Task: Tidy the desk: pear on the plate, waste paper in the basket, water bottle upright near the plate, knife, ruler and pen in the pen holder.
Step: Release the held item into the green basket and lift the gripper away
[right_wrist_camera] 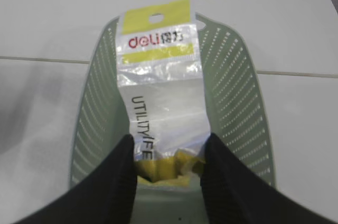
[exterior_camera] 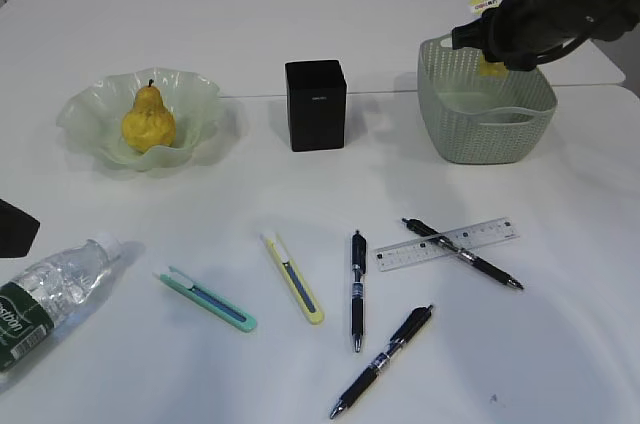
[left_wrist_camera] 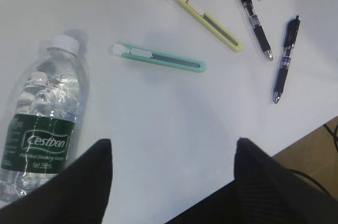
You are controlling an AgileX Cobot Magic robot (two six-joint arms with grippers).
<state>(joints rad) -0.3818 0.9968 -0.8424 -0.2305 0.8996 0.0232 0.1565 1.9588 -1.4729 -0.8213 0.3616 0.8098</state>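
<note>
Right gripper (right_wrist_camera: 168, 167) is pinching the clear-and-yellow printed waste paper wrapper (right_wrist_camera: 161, 76) above the pale green perforated plastic basket (right_wrist_camera: 232, 92). Left gripper (left_wrist_camera: 171, 168) is hovering wide-fingered, empty, beside the lying clear water bottle (left_wrist_camera: 45, 123).

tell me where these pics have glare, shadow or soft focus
Exterior view: even light, with a soft shadow right of the pen holder. Left wrist view: highlights glint on the water bottle; the near dark jaws are blurred. Right wrist view: the clear waste paper wrapper reflects light over the basket.
</note>
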